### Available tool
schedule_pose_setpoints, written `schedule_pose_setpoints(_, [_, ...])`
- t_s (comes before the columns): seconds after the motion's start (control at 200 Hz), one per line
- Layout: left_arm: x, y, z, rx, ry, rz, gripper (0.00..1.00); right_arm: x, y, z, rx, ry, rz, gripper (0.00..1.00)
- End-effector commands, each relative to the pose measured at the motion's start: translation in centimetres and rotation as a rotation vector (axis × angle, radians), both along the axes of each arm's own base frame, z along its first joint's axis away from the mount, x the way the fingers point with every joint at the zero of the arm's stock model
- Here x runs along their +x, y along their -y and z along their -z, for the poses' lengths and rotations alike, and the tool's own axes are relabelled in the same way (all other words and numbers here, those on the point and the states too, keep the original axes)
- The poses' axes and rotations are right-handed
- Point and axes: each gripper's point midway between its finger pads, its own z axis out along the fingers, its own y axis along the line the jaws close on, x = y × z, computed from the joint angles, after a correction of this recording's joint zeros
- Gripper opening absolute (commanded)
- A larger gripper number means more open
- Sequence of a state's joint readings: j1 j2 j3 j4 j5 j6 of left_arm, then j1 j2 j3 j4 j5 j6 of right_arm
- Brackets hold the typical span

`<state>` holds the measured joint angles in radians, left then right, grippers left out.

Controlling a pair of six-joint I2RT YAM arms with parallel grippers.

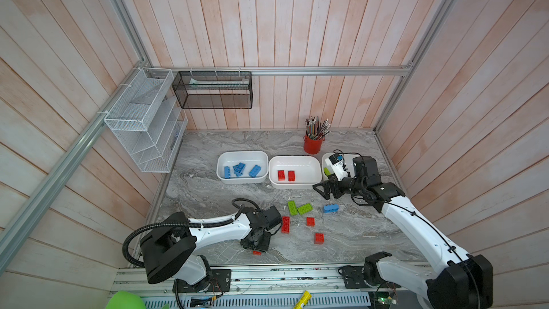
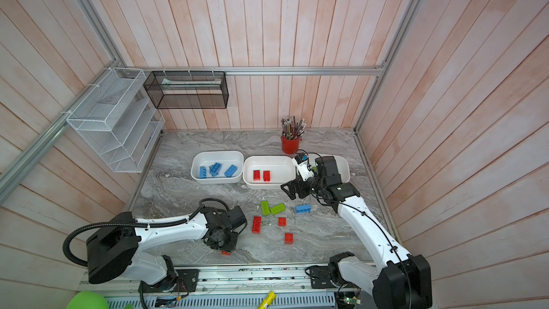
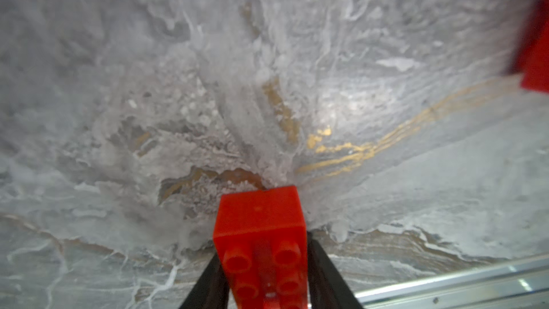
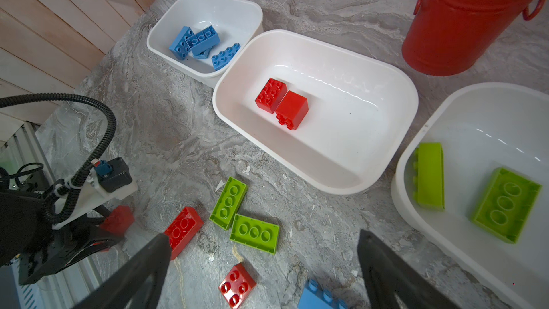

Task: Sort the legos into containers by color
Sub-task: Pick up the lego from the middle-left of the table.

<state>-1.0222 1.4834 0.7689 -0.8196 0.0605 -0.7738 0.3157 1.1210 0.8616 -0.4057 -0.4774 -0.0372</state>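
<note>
Clamping red brick (image 3: 260,224), squarely between left jaws

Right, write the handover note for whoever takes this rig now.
Left end effector: shut on a red brick, low near the table's front edge.
Right end effector: open, empty, in front of the tubs.
Done: blue bricks in the blue tub, two red bricks in the red tub, two green bricks in the green tub.
Left: the held brick, plus three loose reds, two loose greens and one loose blue on the table.
</note>
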Motion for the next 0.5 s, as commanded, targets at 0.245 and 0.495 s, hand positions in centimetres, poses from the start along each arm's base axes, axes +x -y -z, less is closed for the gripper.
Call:
schedule_pose_setpoints(0.245, [3.4,2.1,-3.3,-0.029,0.089,0.047,0.27,-0.5,-0.3,-0.7,0.001,0.010,-0.029,0.98])
schedule_pose_setpoints(0.495, [13.7,5.1,-11.4,-0.193,0.277,0.091,0.26,0.1,0.1,-1.5,0.014,0.036,-0.009,0.98])
